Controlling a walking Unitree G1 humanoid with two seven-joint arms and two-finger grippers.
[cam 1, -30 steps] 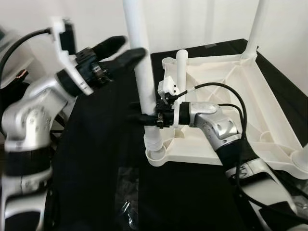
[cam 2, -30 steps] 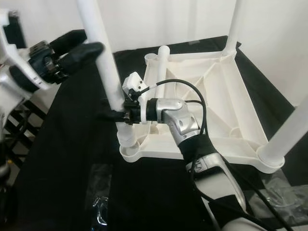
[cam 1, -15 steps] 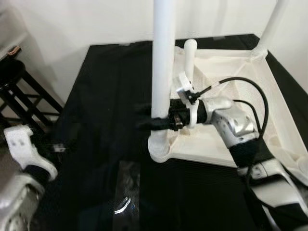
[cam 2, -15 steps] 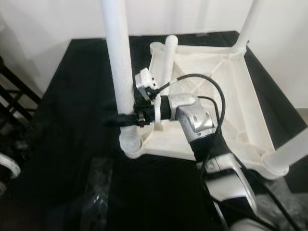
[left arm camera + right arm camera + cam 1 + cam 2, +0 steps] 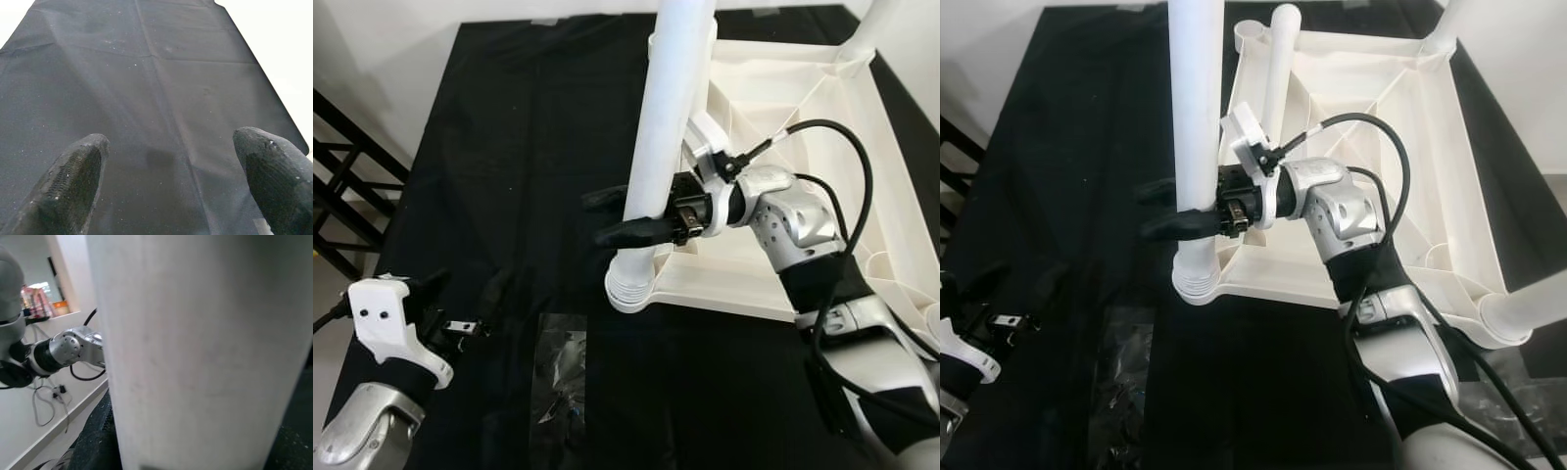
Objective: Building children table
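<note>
The white plastic table top point(image 5: 803, 73) lies upside down on a black cloth. A white leg point(image 5: 661, 127) stands upright in its near left corner socket point(image 5: 631, 289). My right gripper point(image 5: 604, 217) is shut on this leg just above the socket, one black finger on each side. In the right wrist view the leg point(image 5: 205, 347) is pressed close against the camera. My left gripper point(image 5: 460, 299) hangs low at the near left, open, with nothing between its fingers point(image 5: 73, 181) above the bare cloth. More legs point(image 5: 1278, 69) stand at the two right corners.
A clear plastic bag point(image 5: 558, 392) lies on the cloth in front of the table top. A dark rack point(image 5: 342, 196) stands past the cloth's left edge. A black cable point(image 5: 832, 147) loops over my right arm. A white wall is behind.
My left arm has dropped from beside the leg's upper part to low at the near left. The head camera has tilted down. My right gripper has stayed on the leg.
</note>
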